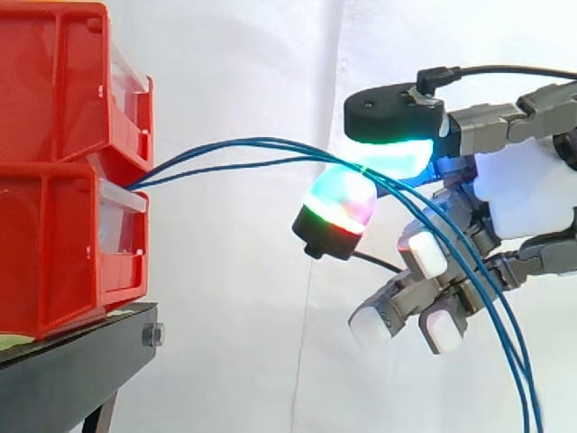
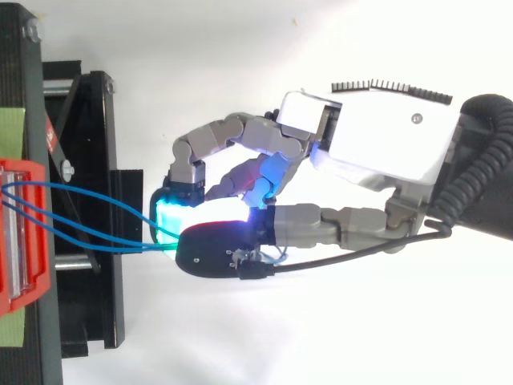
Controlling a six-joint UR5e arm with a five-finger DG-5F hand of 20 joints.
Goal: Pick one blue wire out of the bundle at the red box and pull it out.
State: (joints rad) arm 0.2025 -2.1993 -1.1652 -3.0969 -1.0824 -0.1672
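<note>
1. Big grey-and-white hand (image 1: 523, 194) at the right of the frame pinches the blue wires (image 1: 252, 141) between two glowing round pads (image 1: 343, 203). Its other fingers curl below and hold nothing.
2. Two shiny red plastic boxes (image 1: 50, 244) sit stacked at the left edge.
3. A flat black stand (image 1: 72, 370) is under them, at the lower left.
4. The thin, smooth wires come out between the boxes, bend up in an arch to the pads, then hang down to the lower right corner.
</note>
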